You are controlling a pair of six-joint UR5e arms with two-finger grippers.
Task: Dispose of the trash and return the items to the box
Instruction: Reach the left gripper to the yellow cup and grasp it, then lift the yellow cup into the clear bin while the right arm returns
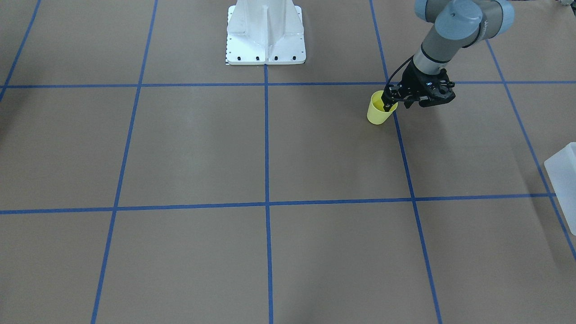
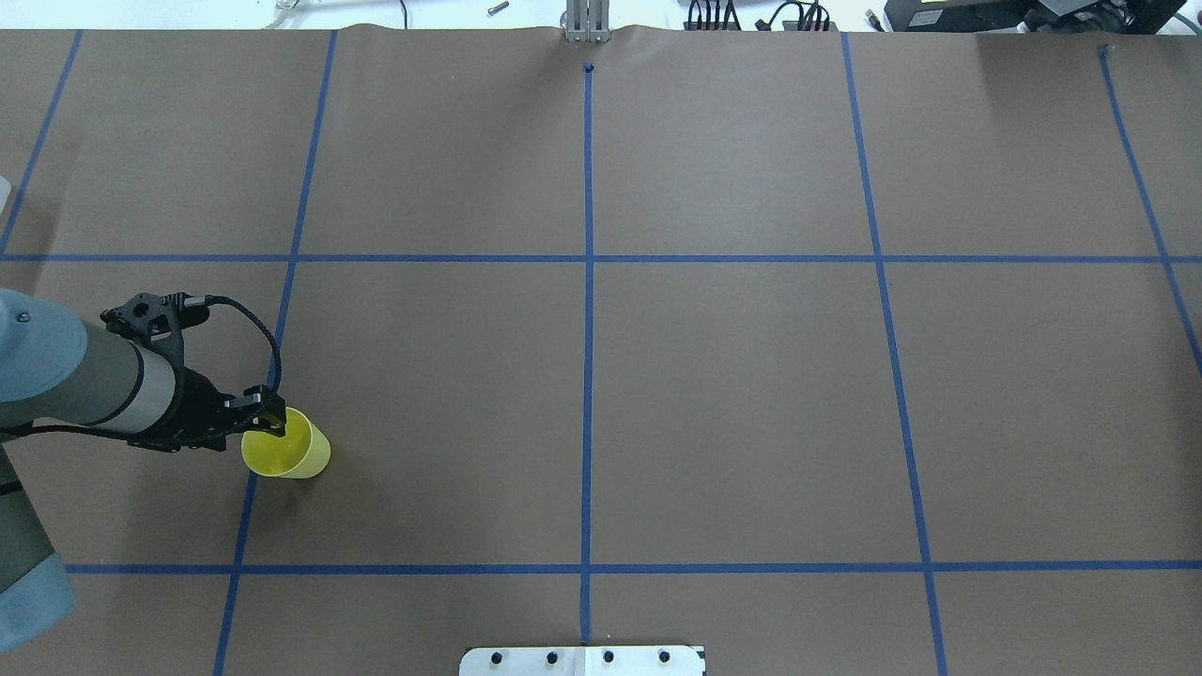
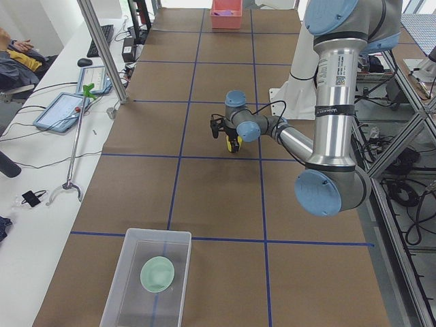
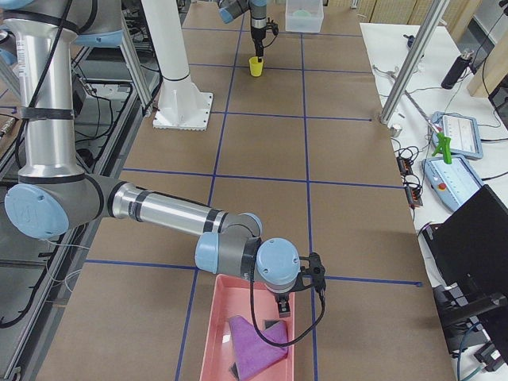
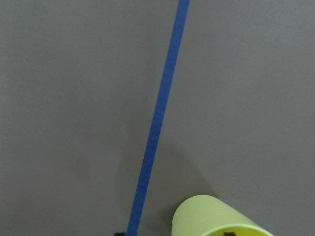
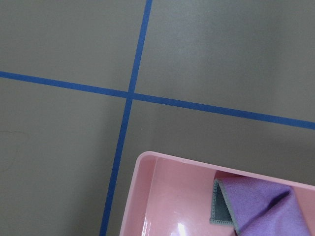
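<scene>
My left arm reaches out low over the brown paper-covered table, the forearm almost level, and my left gripper tips down at the yellow plastic cup. My fingers are spread. One hangs inside the mouth of the cup and the other outside its wall, and as far as the wrist view shows they do not press the wall. The cup stands mouth up just beside a blue tape line; it is smooth and wider at the mouth than at the base. The translucent frosted-white plastic box sits at the table's end on my left, well apart from the cup, with a pale green bowl on its floor. My right arm is folded low at the other end. There my right gripper hangs over a pink plastic tray that holds a purple cloth. Whether these fingers are spread or together I cannot tell.
</scene>
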